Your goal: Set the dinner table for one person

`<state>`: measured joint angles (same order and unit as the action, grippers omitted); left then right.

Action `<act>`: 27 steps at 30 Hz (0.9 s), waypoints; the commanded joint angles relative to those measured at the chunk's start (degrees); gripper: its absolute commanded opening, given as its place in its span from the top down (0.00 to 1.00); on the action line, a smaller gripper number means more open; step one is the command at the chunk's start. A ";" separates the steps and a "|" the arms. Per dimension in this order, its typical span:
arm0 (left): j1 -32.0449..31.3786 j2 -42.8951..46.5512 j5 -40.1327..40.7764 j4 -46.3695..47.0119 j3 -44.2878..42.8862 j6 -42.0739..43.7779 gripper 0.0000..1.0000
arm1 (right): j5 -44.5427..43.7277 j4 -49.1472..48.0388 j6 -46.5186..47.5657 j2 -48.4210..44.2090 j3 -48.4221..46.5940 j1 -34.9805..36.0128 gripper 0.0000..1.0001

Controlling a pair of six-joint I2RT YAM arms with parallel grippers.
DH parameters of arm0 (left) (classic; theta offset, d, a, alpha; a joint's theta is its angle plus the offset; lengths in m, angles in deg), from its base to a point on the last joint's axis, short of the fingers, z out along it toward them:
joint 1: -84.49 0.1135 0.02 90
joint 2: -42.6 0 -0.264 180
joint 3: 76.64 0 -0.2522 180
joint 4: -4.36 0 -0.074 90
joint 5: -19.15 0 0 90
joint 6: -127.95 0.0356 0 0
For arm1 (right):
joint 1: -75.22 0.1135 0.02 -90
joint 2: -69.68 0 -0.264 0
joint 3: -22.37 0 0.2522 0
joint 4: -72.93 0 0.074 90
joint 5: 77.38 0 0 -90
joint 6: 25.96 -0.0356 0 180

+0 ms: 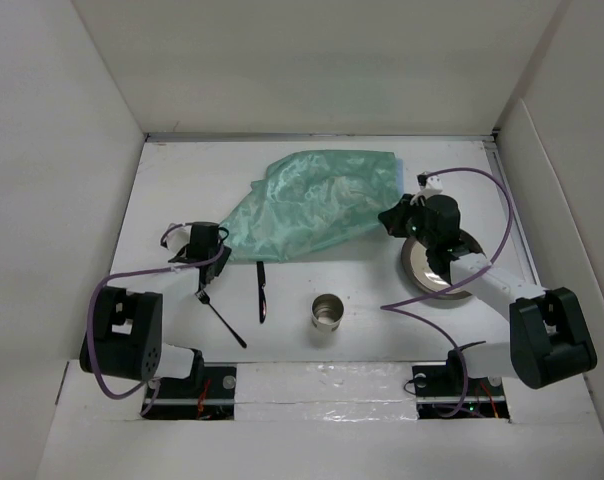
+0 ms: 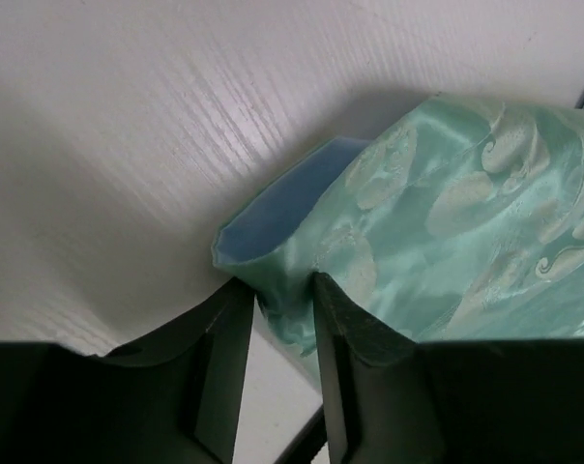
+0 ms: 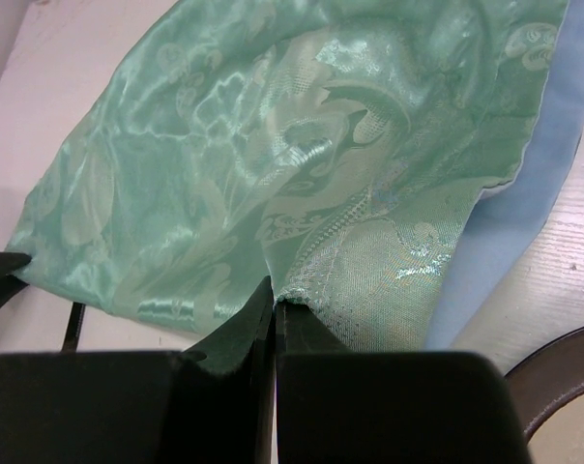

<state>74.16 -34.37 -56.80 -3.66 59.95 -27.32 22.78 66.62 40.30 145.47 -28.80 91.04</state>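
Note:
A mint-green patterned cloth mat (image 1: 317,200) lies crumpled at the back middle of the white dinner table (image 1: 182,175). My left gripper (image 1: 208,246) is at the mat's near-left corner. In the left wrist view the gripper (image 2: 277,285) has that corner of the mat (image 2: 447,213) bunched between its fingers, with the blue underside showing. My right gripper (image 1: 396,220) is at the mat's near-right corner. In the right wrist view the gripper (image 3: 276,295) is shut tight on the hem of the mat (image 3: 273,145).
A dark-rimmed plate (image 1: 429,268) lies under my right arm; its rim also shows in the right wrist view (image 3: 563,372). A metal cup (image 1: 328,312), a black knife (image 1: 262,290) and a black fork (image 1: 222,318) lie near the front. White walls stand on three sides.

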 commanded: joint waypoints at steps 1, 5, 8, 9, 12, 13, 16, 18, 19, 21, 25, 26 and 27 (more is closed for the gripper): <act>0.22 -1.87 1.25 0.15 -1.29 0.76 0.73 | 0.66 -4.18 0.81 -1.43 0.76 -1.05 1.00; 0.74 -1.17 1.78 1.73 -0.94 1.90 1.00 | 1.63 -4.27 0.63 -1.34 0.76 -1.58 1.00; 0.75 2.51 2.30 3.30 -2.95 4.53 1.00 | 1.27 -4.80 0.55 -1.35 0.23 -1.58 1.00; 0.75 5.22 2.39 4.10 -4.70 5.24 1.00 | 1.27 -4.88 0.11 -1.17 -0.29 -2.10 1.00; 0.75 9.89 2.22 8.23 -10.48 8.75 1.00 | 2.24 -2.43 -0.60 -2.92 -4.77 -2.72 1.00; 0.75 10.52 1.96 9.19 -12.43 10.15 1.00 | 2.15 -0.60 -0.42 -4.41 -8.43 -2.72 1.00; 0.75 10.44 0.91 7.82 -27.32 14.98 1.00 | 0.40 7.91 1.94 -7.31 -17.92 -2.72 1.00; 0.75 9.91 0.81 5.70 -33.69 16.58 1.00 | -0.83 10.64 2.73 -9.07 -22.42 -2.72 1.00; 0.75 10.00 0.38 5.25 -36.07 17.45 1.00 | -1.36 11.63 3.00 -9.95 -24.19 -2.72 1.00; 0.13 11.13 -0.33 5.60 -41.42 19.12 1.00 | -2.07 16.00 3.79 -12.24 -30.16 -3.25 1.00; 0.13 14.12 -2.61 5.60 -46.37 20.63 1.00 | -2.95 21.99 6.08 -16.72 -37.90 -3.25 1.00; 0.13 15.69 -2.97 5.69 -46.99 20.98 1.00 | -3.12 22.62 6.43 -17.34 -38.96 -3.25 1.00; 0.13 16.49 -3.23 5.86 -46.82 21.15 1.00 | -3.21 24.19 6.78 -18.47 -40.88 -3.25 1.00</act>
<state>74.44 -20.58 -58.31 1.19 15.10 -9.07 21.00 85.02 44.36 129.19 -65.43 88.28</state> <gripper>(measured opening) 0.007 0.012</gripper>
